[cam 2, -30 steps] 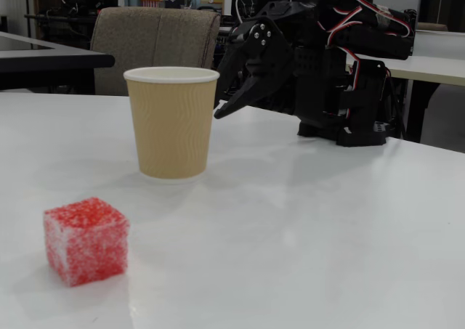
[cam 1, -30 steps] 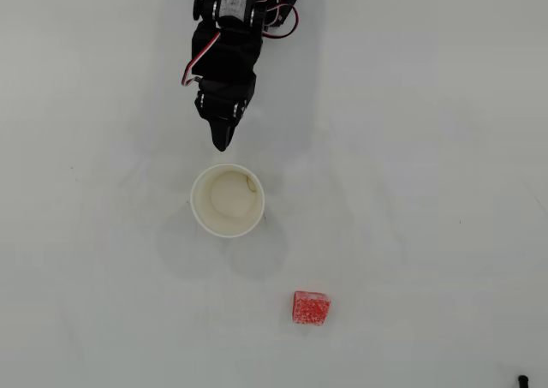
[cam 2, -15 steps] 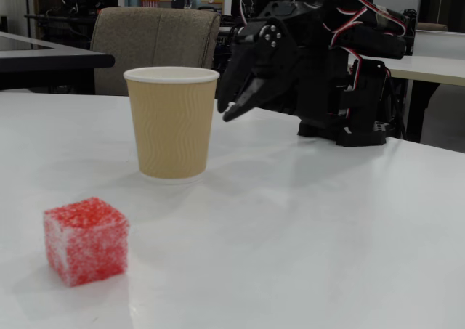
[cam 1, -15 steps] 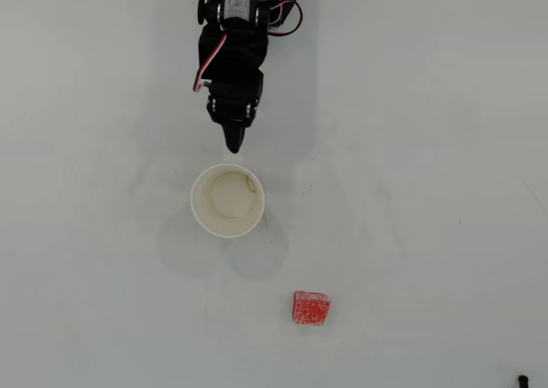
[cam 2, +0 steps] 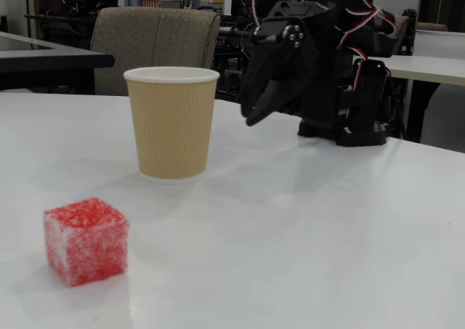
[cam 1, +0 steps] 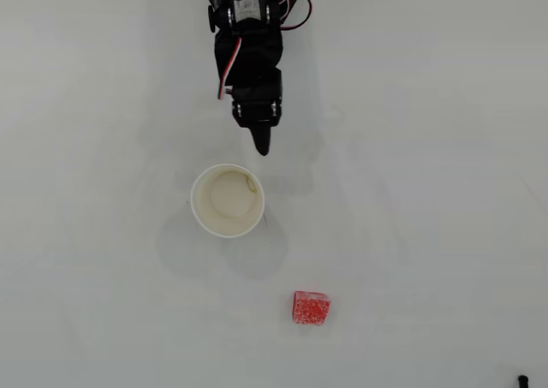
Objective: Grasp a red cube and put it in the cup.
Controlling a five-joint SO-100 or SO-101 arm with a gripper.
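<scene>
So the big change is in the arm (cam 1: pixel 248 45): over the last second it's been swung sideways, so in the overhead view the tip, which had been aimed at roughly 11 o'clock of the cup, is now pointed down past the cup's 1 o'clock side instead. The table (cam 1: pixel 428 148) is otherwise bare and nothing on it has been shifted. The cup (cam 1: pixel 227 200) is left standing upright and empty in the same spot, with its tan ribbed wall and white rim seen in the fixed view (cam 2: pixel 171 122). The gripper (cam 1: pixel 262 146) is carried above the table with nothing in it, and its fingers look pressed together into one dark point in both views (cam 2: pixel 253 118). The red cube (cam 1: pixel 311 307) hasn't been touched; it's sat on the table at about 5 o'clock from the cup, well apart from it, and close to the lens in the fixed view (cam 2: pixel 86 240). Read as a judgement: the arm is being steered around the cup so the cube can be reached, so the grasp hasn't been started yet, and the fingers would need to be spread first.
</scene>
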